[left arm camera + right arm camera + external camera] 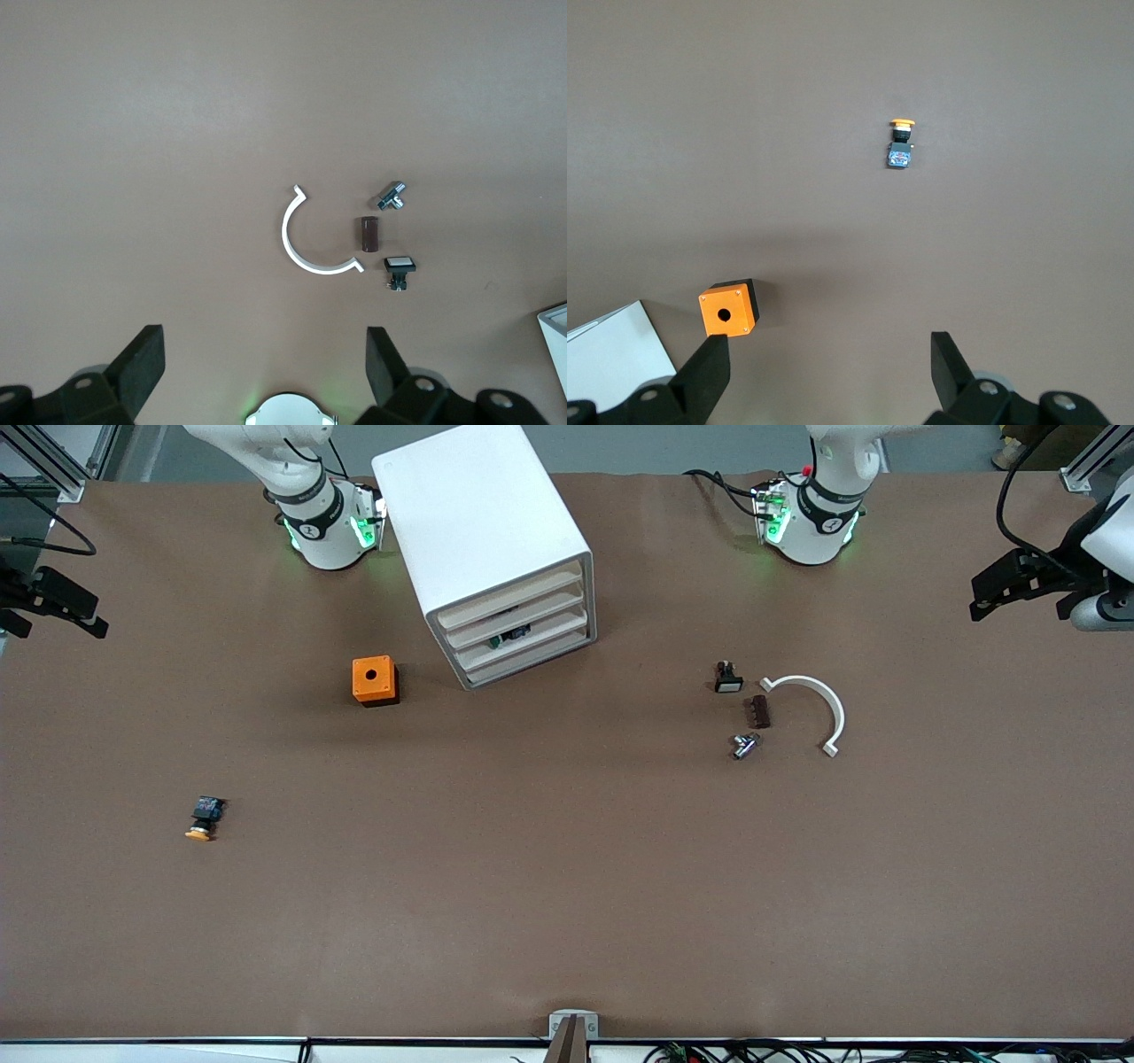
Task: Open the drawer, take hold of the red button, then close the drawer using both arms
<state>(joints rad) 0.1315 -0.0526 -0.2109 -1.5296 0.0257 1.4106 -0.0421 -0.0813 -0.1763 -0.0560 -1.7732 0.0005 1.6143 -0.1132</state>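
Note:
The white cabinet (483,540) stands near the robots' bases, with four alike drawers (532,622) all shut. A small dark thing (510,637) shows through a gap between the drawers; I cannot tell what it is. No red-capped button is in view. My left gripper (983,598) hangs high over the left arm's end of the table, open and empty, as the left wrist view (264,354) shows. My right gripper (55,624) hangs high over the right arm's end, open and empty, as the right wrist view (828,354) shows.
An orange box (375,680) sits beside the cabinet. An orange-yellow capped button (204,819) lies nearer the front camera. Toward the left arm's end lie a black button with a white face (727,677), a brown block (758,711), a metal fitting (744,745) and a white curved piece (819,700).

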